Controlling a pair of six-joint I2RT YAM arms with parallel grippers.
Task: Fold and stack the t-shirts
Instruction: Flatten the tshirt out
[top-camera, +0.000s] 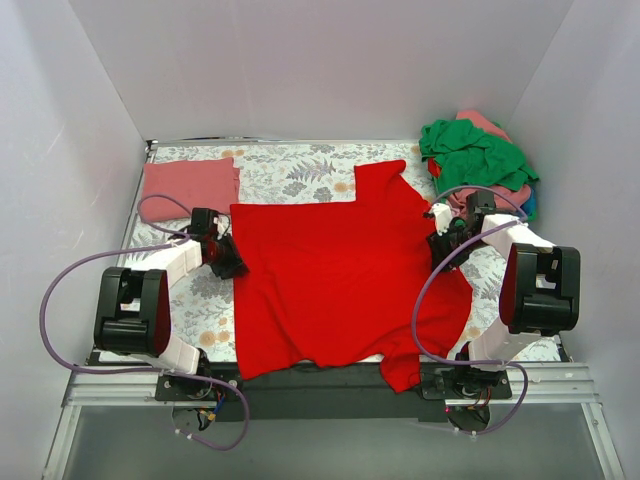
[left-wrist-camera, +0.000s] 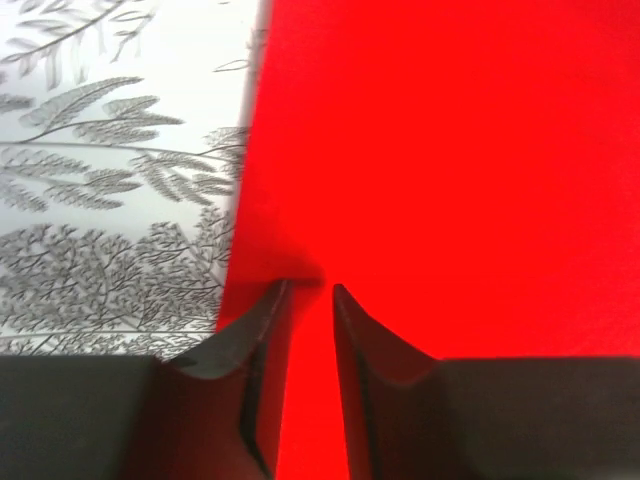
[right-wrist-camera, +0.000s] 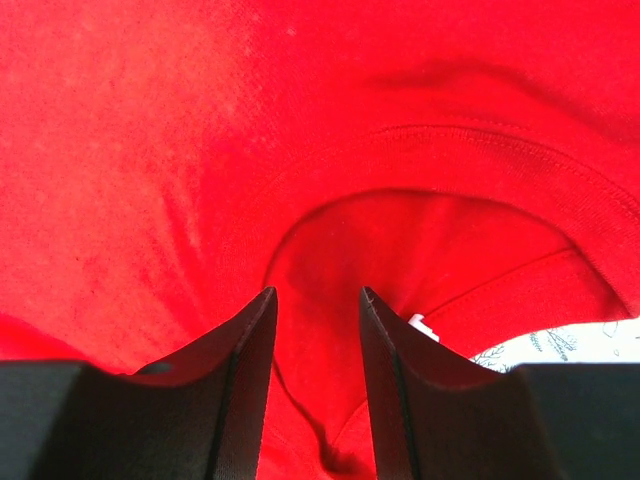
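Note:
A bright red t-shirt (top-camera: 340, 280) lies spread flat across the middle of the floral tablecloth (top-camera: 290, 175). My left gripper (top-camera: 228, 262) is low at the shirt's left edge; in the left wrist view its fingers (left-wrist-camera: 262, 330) stand slightly apart on the flat red cloth (left-wrist-camera: 440, 150), with nothing pinched. My right gripper (top-camera: 445, 235) is at the shirt's right side by the collar (right-wrist-camera: 480, 140); its jaws are open, with puckered red cloth (right-wrist-camera: 320, 260) lying between them. A folded salmon-pink t-shirt (top-camera: 190, 185) lies at the back left.
A loose pile of tees, green (top-camera: 478, 158) on top with pink (top-camera: 480, 122) and blue (top-camera: 528, 205) showing, sits at the back right corner. White walls enclose the table on three sides. Purple cables loop by both arms.

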